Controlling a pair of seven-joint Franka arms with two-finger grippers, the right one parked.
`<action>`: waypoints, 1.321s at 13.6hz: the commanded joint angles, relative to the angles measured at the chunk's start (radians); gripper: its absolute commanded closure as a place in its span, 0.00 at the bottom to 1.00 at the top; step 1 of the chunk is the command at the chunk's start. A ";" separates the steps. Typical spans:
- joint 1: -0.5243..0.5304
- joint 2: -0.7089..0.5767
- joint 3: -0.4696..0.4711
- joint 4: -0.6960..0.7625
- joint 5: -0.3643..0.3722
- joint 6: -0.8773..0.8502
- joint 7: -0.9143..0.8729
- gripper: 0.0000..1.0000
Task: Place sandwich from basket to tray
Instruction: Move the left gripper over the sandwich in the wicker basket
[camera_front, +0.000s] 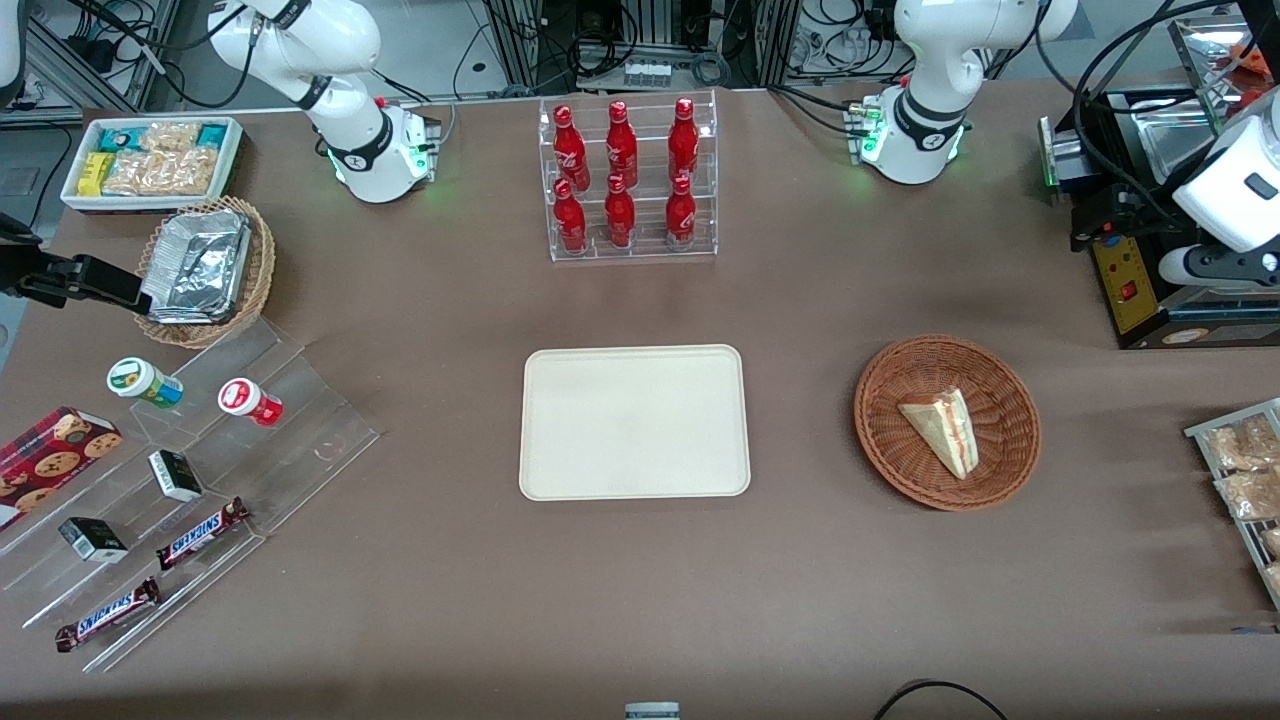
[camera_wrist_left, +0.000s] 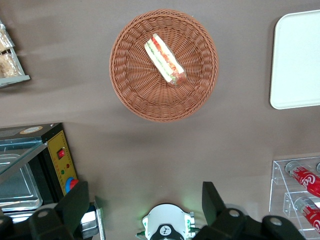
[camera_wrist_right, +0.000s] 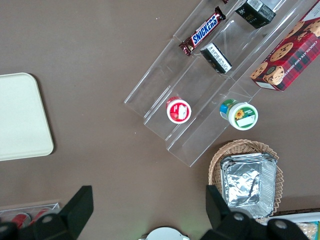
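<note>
Bare cream tray flat on the desk, reddish-brown basket beside it toward the working arm's end. 1 sandwich inside the basket, long axis diagonal, narrow tip nearer the front camera. Tool high above the desk near the arm's base, spread wide, holding nothing.

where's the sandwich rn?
In the basket, toward the working arm's end of the table beside the tray; sandwich untouched. The gripper is open, high above the table.
</note>
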 joint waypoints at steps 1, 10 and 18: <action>-0.008 -0.013 -0.005 -0.003 0.032 -0.015 -0.004 0.00; -0.019 0.004 0.011 -0.280 0.006 0.297 -0.359 0.00; -0.066 0.004 0.011 -0.736 0.007 0.921 -0.778 0.00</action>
